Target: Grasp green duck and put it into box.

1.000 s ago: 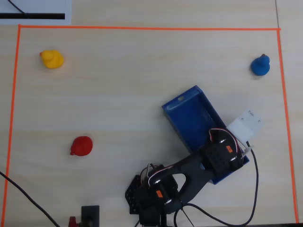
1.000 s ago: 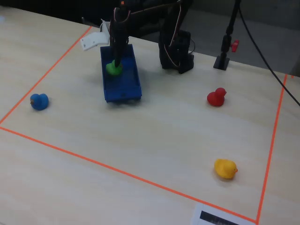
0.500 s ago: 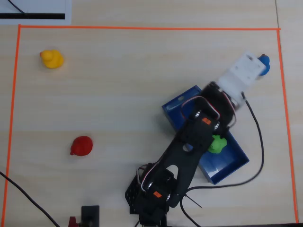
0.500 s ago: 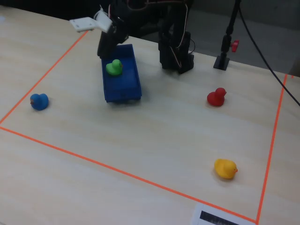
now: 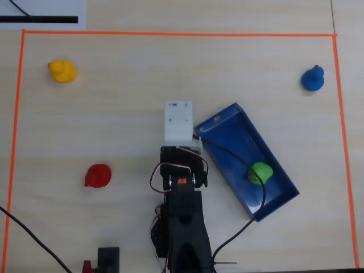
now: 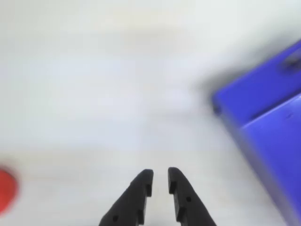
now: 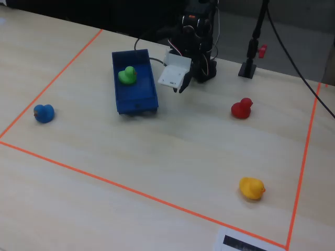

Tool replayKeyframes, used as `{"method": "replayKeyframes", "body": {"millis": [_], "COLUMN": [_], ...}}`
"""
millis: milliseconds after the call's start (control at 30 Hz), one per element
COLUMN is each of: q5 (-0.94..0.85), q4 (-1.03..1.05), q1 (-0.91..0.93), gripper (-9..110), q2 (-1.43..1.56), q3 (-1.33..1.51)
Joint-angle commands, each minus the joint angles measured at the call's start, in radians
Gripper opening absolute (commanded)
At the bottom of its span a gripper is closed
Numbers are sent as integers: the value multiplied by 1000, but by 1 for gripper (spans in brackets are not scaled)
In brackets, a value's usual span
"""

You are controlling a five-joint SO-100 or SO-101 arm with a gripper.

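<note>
Arm folded back beside box; tool nearly clenched, empty; green duck inside box.

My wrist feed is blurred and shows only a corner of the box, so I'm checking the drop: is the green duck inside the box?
Observer: Yes, the green duck lies inside the box, toward the end nearer the arm's base.
Operator: Is the gripper above the box?
Observer: No. The overhead view puts the gripper left of the box, over bare table.
Operator: Any other ducks close to the box?
Observer: None close. The blue duck and yellow duck sit near that view's top corners.
</note>
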Motion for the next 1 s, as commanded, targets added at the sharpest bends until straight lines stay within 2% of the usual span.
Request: {"method": "replayKeyframes", "body": {"millis": [0,133,233,733,833,967], "q5": [-57,-155,-153,-126,-126,-126], "q4": [49,149,202,172,172,172], "q1": [-12,-14,-18,-15,-15,-15], "gripper": [0,0,0,1,8,8], "q2": [230,400,465,520,520,520], "q3": [213,325,357,454,454,454]}}
